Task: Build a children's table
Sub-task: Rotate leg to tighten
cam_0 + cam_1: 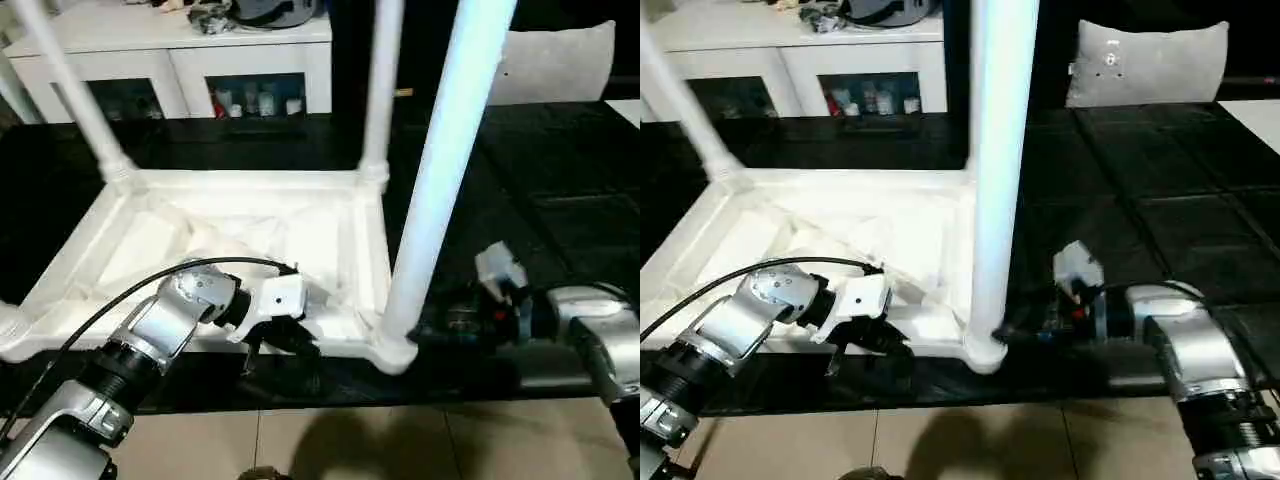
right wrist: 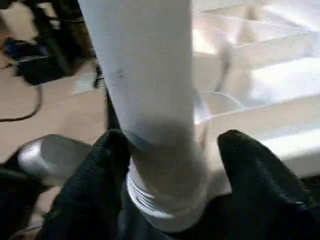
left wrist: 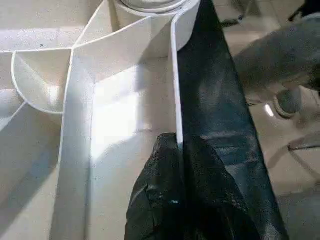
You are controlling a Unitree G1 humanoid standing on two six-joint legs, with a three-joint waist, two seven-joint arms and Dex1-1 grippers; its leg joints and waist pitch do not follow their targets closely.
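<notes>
Black surface [image 1: 560,180] carries the children's table [image 1: 240,230], lying upside down, ribbed underside facing up. It sits toward the near edge of the surface, left of centre; tan tiled floor [image 1: 350,440] below that edge.

White cabinet [image 1: 180,60] with glass doors stands behind; grey cushion [image 1: 1150,62] off to the far right.

Legs stand upright in the corner sockets: far left leg [image 1: 70,85], far right leg [image 1: 380,85], near right leg [image 1: 445,180]. The near right one is largest in view, its threaded base seated at the corner socket.

Right hand [image 2: 170,165]: fingers spread, one on each side of the near right leg's base, left finger [image 2: 107,160] against it; grip not certain.

Left hand [image 3: 177,175]: fingers pressed together on the thin near rim of the table top, pinching it between them, just left of the near right corner.
</notes>
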